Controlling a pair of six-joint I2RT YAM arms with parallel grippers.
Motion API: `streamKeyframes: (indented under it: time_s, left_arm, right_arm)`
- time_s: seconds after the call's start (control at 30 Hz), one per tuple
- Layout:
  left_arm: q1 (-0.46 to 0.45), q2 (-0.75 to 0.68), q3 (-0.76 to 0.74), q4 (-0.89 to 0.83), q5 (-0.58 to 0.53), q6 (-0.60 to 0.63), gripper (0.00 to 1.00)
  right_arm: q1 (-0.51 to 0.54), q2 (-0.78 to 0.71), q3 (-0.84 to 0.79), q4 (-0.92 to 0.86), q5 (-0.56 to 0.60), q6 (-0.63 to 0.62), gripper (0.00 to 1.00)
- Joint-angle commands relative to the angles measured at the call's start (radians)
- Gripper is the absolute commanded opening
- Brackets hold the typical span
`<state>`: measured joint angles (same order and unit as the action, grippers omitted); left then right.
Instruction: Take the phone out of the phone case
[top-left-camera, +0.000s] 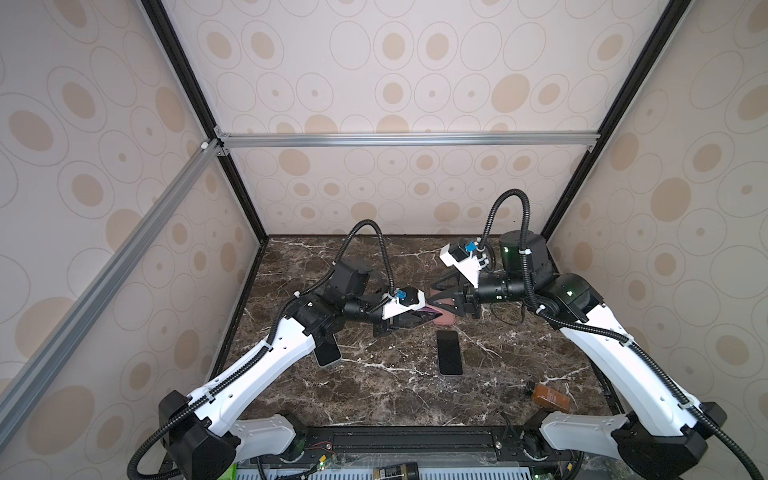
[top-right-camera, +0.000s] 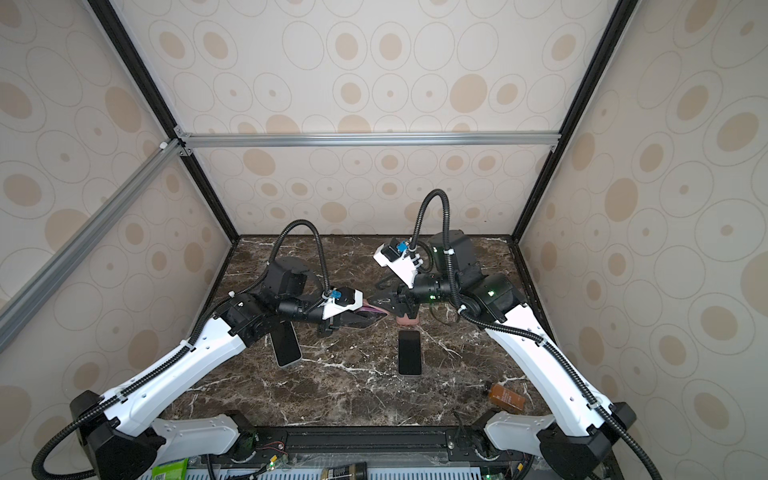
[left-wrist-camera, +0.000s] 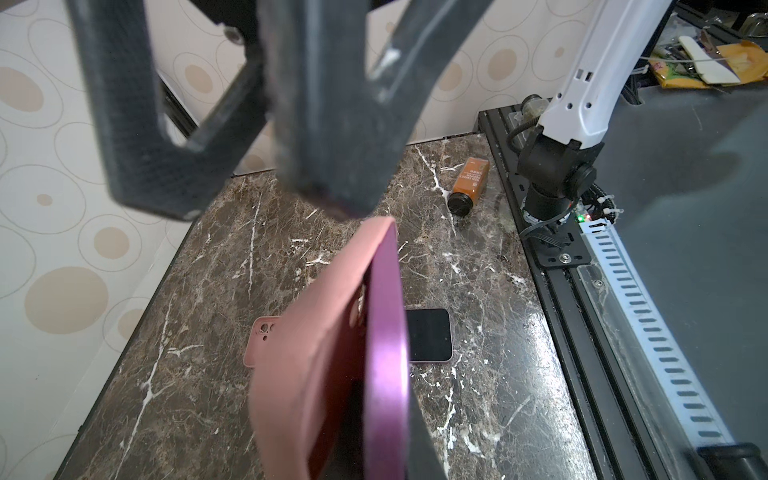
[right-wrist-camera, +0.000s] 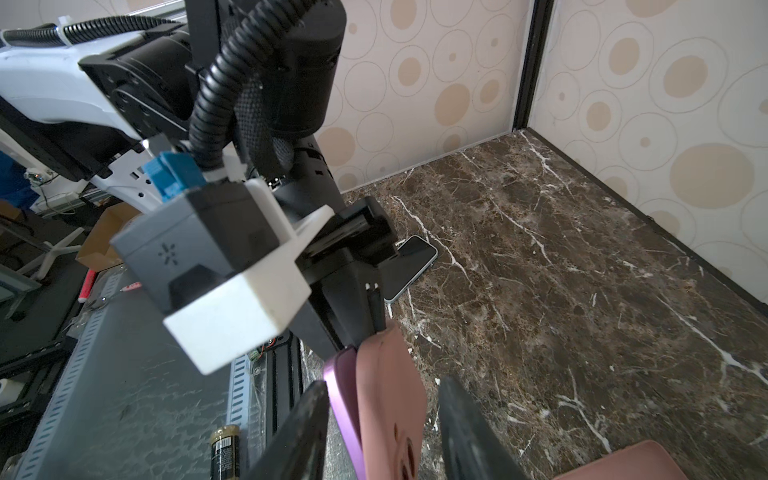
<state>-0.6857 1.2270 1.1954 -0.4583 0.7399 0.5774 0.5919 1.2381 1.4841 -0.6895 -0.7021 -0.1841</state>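
The left gripper (top-left-camera: 405, 321) has its fingers closed on a purple-edged phone (left-wrist-camera: 386, 353) seated in a pink soft-rubber case (left-wrist-camera: 316, 353). It holds them up off the dark marbled bench (top-left-camera: 374, 399), near the middle. Below that arm a dark-screened phone with a pale rim (top-right-camera: 286, 345) lies flat.

At the held phone's free end the case still meets the purple edge; it stands away nearer the left gripper. The peeling step therefore seems to be in hand, with one end loose and the rest seated. The right gripper (right-wrist-camera: 382, 384) straddles the free end with its fingers apart, one against the phone and the other clear of the case. The next move likely calls for pinching the case lip alone and drawing it off against the left's hold.

Beneath lie a second pink case (top-left-camera: 446, 318) and a black phone (top-left-camera: 449, 353). Rightmost lies an amber bottle with an orange label (left-wrist-camera: 469, 183); its print is too small to read.
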Motion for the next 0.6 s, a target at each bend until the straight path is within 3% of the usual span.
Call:
streamKeyframes:
  time_s: [0.0,0.57]
  left_arm:
    - [-0.013,-0.007,0.05,0.023,0.023,0.047,0.0]
    - [-0.027,-0.027,0.028,0.065,-0.011,0.03,0.0]
  right_arm:
    - [0.014,0.024,0.03,-0.057,-0.006,-0.035,0.45]
    - [0.038,0.091,0.055,-0.211,0.183,-0.082,0.43]
